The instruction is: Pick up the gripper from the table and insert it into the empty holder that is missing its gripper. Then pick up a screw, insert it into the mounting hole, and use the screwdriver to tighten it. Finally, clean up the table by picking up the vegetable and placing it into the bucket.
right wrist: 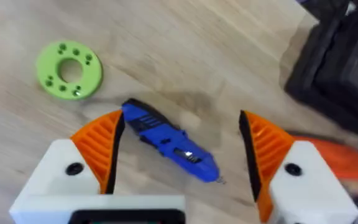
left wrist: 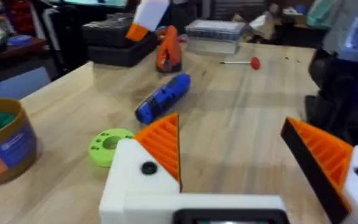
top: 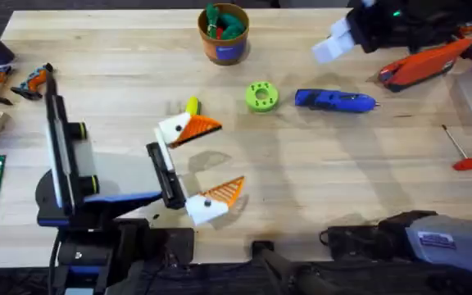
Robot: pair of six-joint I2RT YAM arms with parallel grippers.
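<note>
Both my grippers gape wide: the right gripper (right wrist: 176,162) hovers over the screwdriver (right wrist: 169,141), the left gripper (top: 209,160) sits lower left of centre.

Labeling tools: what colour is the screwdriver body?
Blue, with a thin metal bit; the screwdriver shows best in the right wrist view.

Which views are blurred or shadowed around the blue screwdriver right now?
Overhead: screwdriver sharp, soft arm shadows on the table below it. Left wrist: screwdriver slightly soft, background blurrier. Right wrist: mild blur throughout; the open right hand hangs above the screwdriver.
</note>
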